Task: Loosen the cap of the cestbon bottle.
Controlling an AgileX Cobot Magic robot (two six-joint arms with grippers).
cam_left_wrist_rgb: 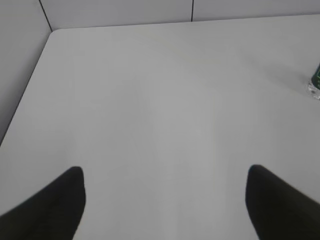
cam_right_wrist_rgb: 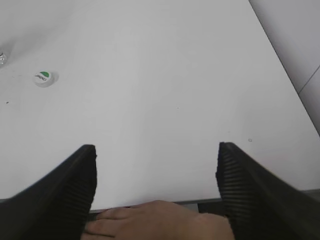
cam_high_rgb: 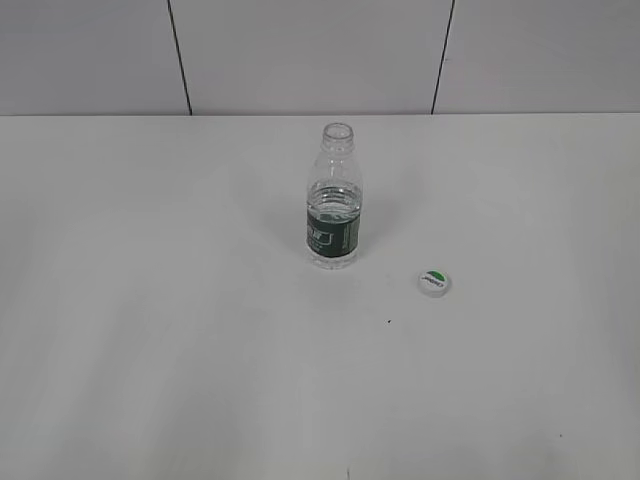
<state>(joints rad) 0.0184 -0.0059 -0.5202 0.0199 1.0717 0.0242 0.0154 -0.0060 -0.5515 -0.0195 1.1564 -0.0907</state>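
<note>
The cestbon bottle stands upright at the middle of the white table, its neck open with no cap on it. Only its base edge shows in the left wrist view. The cap lies flat on the table to the bottle's right and nearer the front, green mark up. It also shows in the right wrist view. My left gripper is open and empty over bare table. My right gripper is open and empty near the table's front edge. Neither gripper shows in the exterior view.
A person's hand lies below the right gripper at the table's front edge. The white table ends at a panelled wall at the back. Its left edge and right edge show in the wrist views.
</note>
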